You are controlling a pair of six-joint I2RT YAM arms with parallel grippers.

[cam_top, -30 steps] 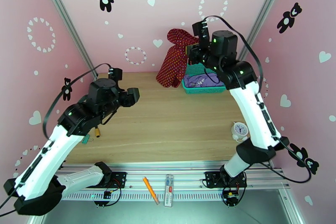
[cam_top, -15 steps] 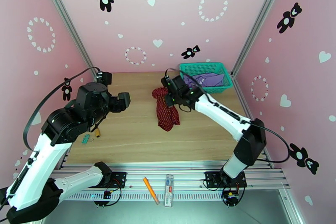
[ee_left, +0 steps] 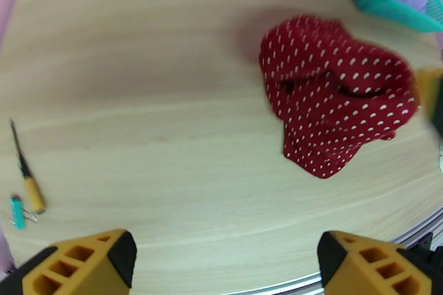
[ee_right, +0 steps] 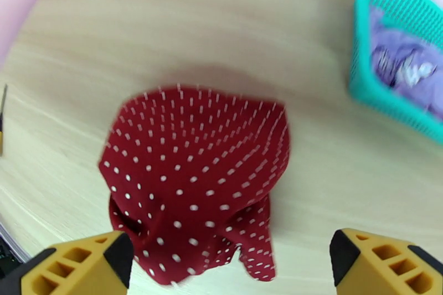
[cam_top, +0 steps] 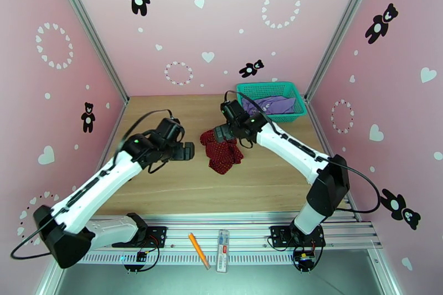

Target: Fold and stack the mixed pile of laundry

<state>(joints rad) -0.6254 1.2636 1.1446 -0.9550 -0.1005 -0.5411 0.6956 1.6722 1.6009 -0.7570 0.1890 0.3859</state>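
Spreading across most of the top view, the wooden desk (cam_top: 166,191) carries everything. At its far right corner sits the teal mesh basket (cam_top: 268,85), with the lavender T-shirt (cam_top: 272,104) crumpled inside it, so that half of the pile is not yet out.

The dark red cloth (cam_top: 222,153), sprinkled with pale dots, lies in a rumpled heap on the bare wood near the middle of the desk, nearer than the basket and clear of it. Its upper side is creased into folds and hollows, and no clean hem or corner can be picked out.

The right gripper (ee_right: 232,265) hangs just above the heap, jaws spread wide with nothing between them. The left gripper (ee_left: 227,263) hovers to the left of the cloth, short of it, likewise wide and empty.

The cloth looks light and limp. It should sag and bunch when lifted, and may slide on the smooth wood if pushed. A pinch at the middle would only raise a lump, so an outer edge is the better hold. One gripper on each of two neighbouring corners could draw it flat for folding.

A small yellow-handled tool (ee_left: 30,191) and a teal clip (ee_left: 17,213) lie by the desk's left edge, well apart from the cloth.
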